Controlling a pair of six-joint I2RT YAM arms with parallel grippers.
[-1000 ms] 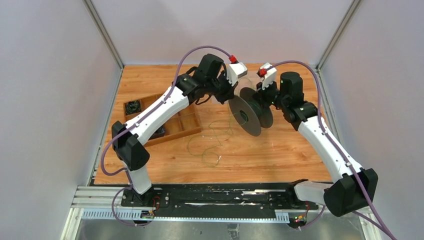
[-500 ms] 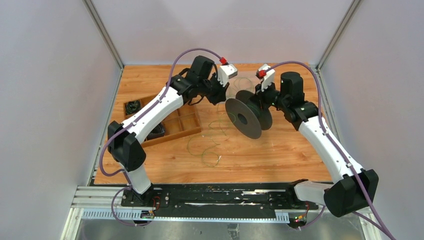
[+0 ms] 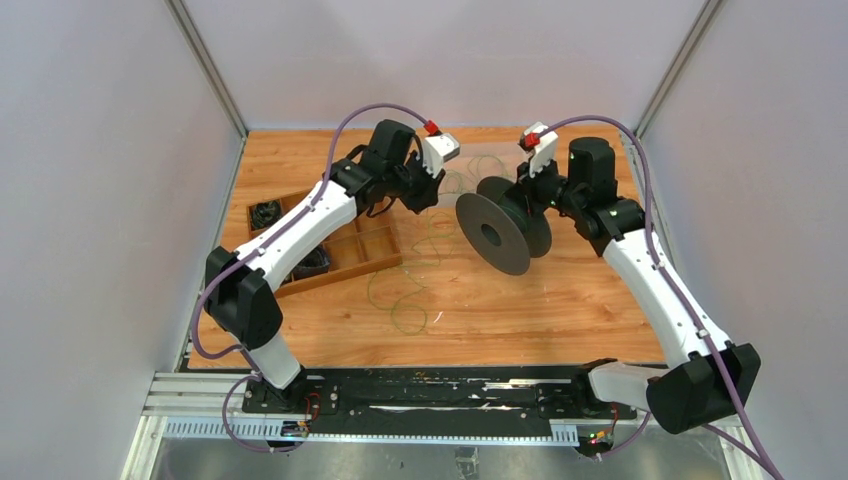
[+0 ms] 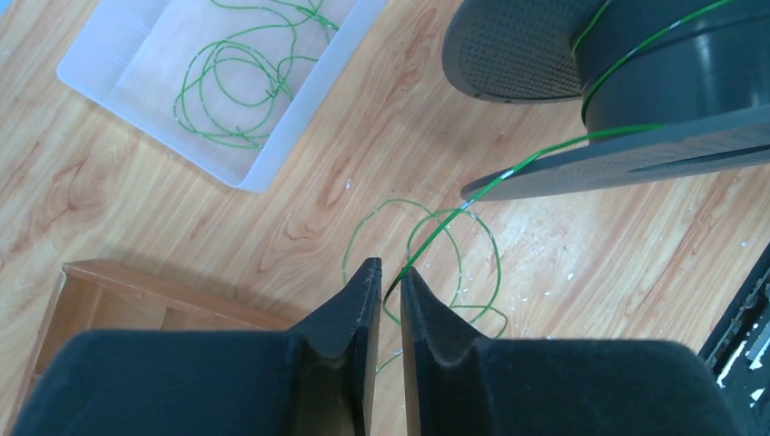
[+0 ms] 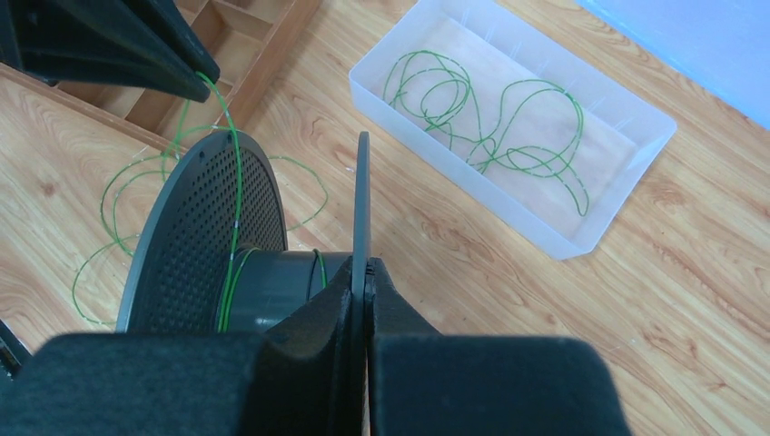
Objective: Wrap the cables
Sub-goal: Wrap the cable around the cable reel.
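Note:
A thin green cable (image 4: 508, 173) runs from the dark grey spool (image 4: 672, 82) to my left gripper (image 4: 390, 271), which is slightly open around it at the fingertips. The rest of this cable lies in loose loops on the table (image 3: 405, 290). My right gripper (image 5: 365, 268) is shut on the spool's near flange (image 5: 362, 200) and holds the spool (image 3: 500, 228) above the table. A few turns of cable (image 5: 227, 291) sit on the spool's hub. My left gripper (image 3: 425, 195) is to the left of the spool, apart from it.
A clear plastic bin (image 5: 581, 245) at the back holds more green cable loops (image 5: 490, 118); it also shows in the left wrist view (image 4: 263, 173). A wooden divided tray (image 3: 330, 245) with small black bundles sits at the left.
My left gripper has moved left, away from the spool, drawing the cable with it. The spool has shifted slightly back and right, and the floor loops have moved.

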